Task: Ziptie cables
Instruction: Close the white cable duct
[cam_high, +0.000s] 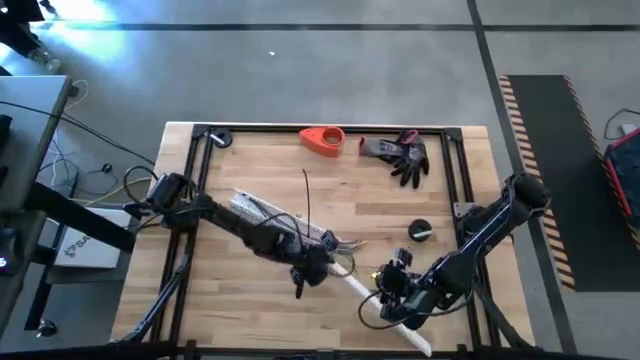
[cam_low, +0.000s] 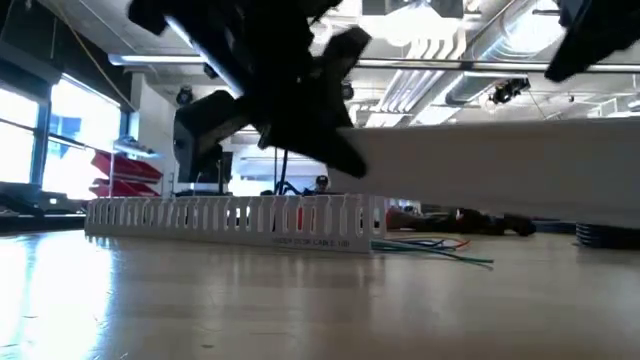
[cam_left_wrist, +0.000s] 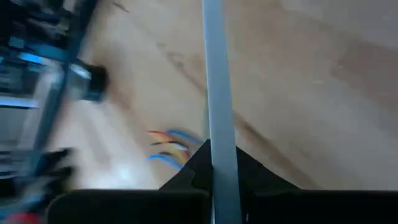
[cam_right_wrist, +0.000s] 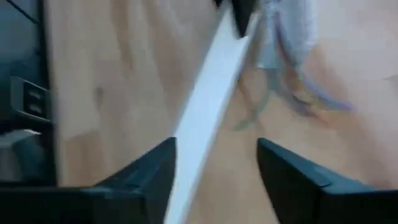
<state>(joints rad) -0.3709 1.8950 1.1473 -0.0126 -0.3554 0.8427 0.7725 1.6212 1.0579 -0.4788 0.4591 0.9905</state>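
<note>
Wooden tabletop (cam_high: 250, 300), concrete floor around it, ceiling lights overhead; channel (cam_low: 235, 218) print is partly legible. Left gripper (cam_high: 322, 266) is clamped on the flat white strip (cam_high: 352, 283). Right gripper (cam_high: 392, 305) straddles that strip, fingers apart. Cables (cam_high: 340, 242) lie beside the left gripper.

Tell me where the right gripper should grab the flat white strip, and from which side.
Take the strip's free near end, coming down from above. The left gripper already pinches its far end, and the right gripper hangs open with one finger either side of the narrow flat strip, so closing across its width should hold.
</note>
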